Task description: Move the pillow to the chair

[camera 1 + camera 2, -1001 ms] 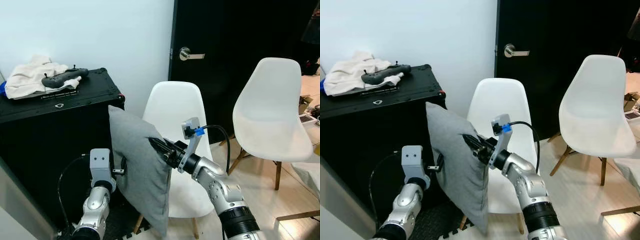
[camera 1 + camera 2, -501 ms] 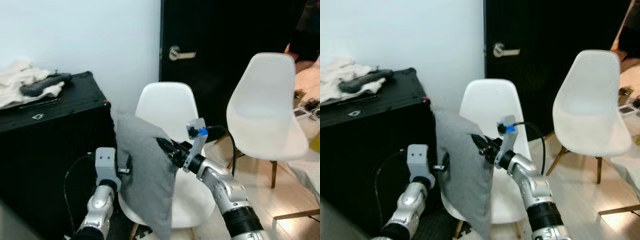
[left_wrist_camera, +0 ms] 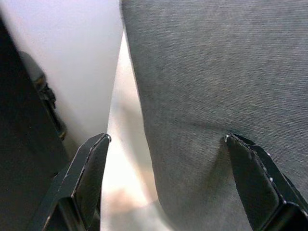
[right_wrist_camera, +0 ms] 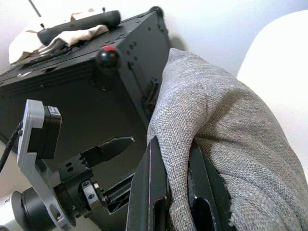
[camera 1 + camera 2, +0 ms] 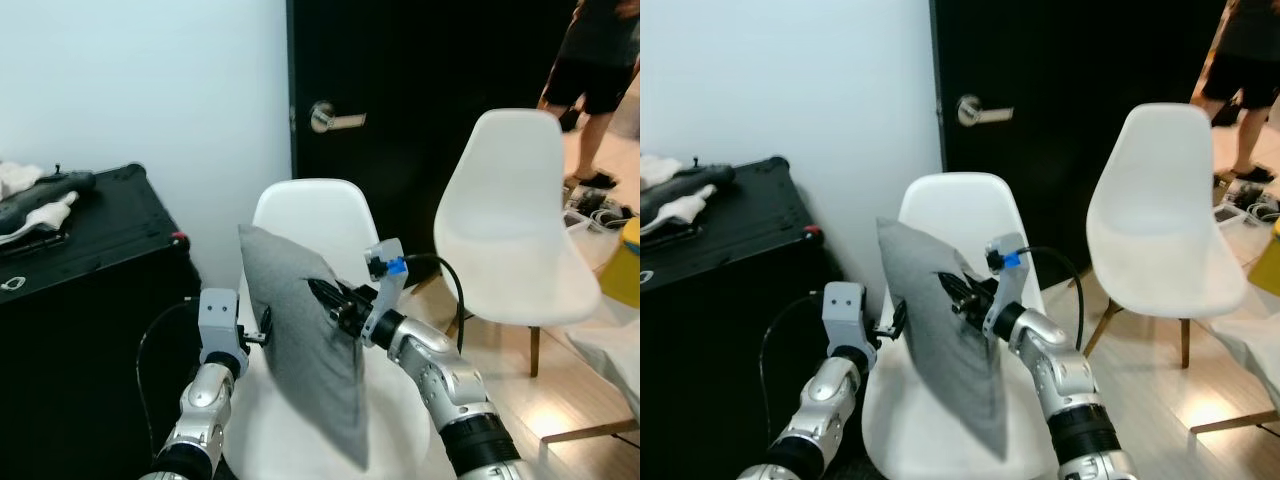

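- Right now the grey pillow [image 5: 305,345] hangs in the air over the seat of the nearer white chair [image 5: 305,215], standing on edge with its long axis running from its top corner at about 11 o'clock down to its bottom corner at about 5 o'clock in the head views.
- Its lower corner looks close to the seat, but whether it touches cannot be made out.
- From the pillow's middle, the right gripper [image 5: 330,300] sits at about 2 o'clock on the cushion's right face; in the right wrist view its two black fingers [image 4: 153,192] are pressed together with a fold of the grey cloth pinched between them.
- At about 9 o'clock of the pillow the left gripper [image 5: 890,322] reaches in from the other side; its jaws are spread wide, one finger [image 3: 250,173] denting the fabric and the other standing off the pillow's edge, so it steadies rather than grips.
- By my reading the right arm carries the load, and the chair seat lies straight below, at 6 o'clock.
- Beyond, a black case [image 5: 80,290] stands at 9 o'clock, a second white chair [image 5: 505,225] at 3 o'clock, and a person's legs [image 5: 590,85] by the dark door [image 5: 420,90] at 1 o'clock.
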Controlling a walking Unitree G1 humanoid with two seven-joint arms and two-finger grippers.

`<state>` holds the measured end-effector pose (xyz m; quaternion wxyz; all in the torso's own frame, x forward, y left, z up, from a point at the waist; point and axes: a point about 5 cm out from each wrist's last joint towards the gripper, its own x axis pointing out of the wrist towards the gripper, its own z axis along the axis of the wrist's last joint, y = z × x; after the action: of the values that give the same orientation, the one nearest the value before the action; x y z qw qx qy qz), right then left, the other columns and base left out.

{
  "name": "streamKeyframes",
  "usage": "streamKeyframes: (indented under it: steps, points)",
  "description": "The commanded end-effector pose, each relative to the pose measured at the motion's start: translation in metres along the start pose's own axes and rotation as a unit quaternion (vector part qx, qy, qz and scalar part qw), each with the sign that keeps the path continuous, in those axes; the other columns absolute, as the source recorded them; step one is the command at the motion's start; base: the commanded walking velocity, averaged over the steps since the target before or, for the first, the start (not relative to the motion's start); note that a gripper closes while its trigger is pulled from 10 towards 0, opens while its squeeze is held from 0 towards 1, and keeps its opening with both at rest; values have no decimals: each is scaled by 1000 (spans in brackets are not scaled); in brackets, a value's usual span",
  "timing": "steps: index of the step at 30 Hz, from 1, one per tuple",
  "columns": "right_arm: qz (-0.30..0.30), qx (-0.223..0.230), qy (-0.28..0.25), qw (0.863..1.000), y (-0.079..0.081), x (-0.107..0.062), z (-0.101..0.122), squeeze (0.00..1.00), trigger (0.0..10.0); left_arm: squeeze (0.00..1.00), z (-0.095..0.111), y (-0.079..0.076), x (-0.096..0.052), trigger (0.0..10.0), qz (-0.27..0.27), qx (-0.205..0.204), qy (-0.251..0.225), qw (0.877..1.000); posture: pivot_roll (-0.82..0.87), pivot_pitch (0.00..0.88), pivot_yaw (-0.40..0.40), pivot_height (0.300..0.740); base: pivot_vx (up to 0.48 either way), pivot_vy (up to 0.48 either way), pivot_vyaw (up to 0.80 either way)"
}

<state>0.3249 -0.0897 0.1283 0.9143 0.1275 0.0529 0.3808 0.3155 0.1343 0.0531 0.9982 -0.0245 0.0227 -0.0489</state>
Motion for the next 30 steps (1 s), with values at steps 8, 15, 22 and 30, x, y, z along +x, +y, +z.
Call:
streamKeyframes:
  steps: [8, 15, 22, 30]
  points:
    - [13, 28, -20, 999, 5, 6, 3, 0, 10000, 0, -7, 11, -2, 10000, 33, 43, 28, 998, 95, 0, 18, 700, 0, -54, 0]
    - [-33, 71, 18, 997, -1, 10, -15, 0, 10000, 0, -6, 17, -4, 10000, 55, 60, 26, 996, 99, 6, 14, 690, 0, 0, 0]
    - [-123, 90, 91, 984, -20, 1, -46, 0, 10000, 0, -7, 19, -6, 10000, 64, 73, 23, 995, 105, 18, 11, 670, 0, 0, 0]
    - [-260, 62, 160, 950, -48, -27, -74, 0, 10000, 0, -10, 21, -9, 10000, 69, 80, 28, 994, 106, 32, 18, 640, 0, 0, 0]
